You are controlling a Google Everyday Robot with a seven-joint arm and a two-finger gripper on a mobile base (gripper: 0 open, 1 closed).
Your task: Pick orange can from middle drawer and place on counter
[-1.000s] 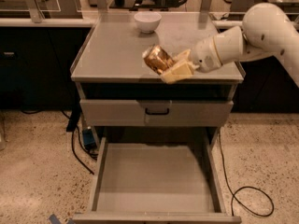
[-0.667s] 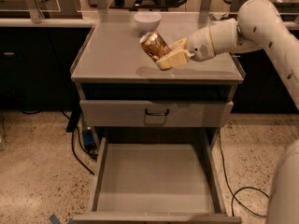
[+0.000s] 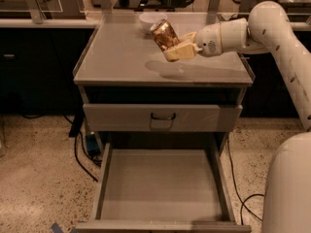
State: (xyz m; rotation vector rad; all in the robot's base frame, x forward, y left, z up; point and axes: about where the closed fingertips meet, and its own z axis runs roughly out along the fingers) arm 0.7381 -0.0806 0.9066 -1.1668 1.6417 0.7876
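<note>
The orange can (image 3: 164, 34) is tilted, its silver top toward the upper left, held in the air above the counter (image 3: 121, 57). My gripper (image 3: 176, 44) is shut on the orange can, reaching in from the right on the white arm (image 3: 252, 30). The can's shadow falls on the counter just below it. The middle drawer (image 3: 163, 186) is pulled wide open below, its bare grey floor showing nothing on it.
A white bowl (image 3: 151, 20) stands at the back of the counter, just behind the can. The upper drawer front (image 3: 163, 116) with a black loop handle is closed. Cables lie on the speckled floor at both sides of the cabinet.
The gripper has carried the orange can up and farther back over the counter, toward the white bowl. The drawer has not moved.
</note>
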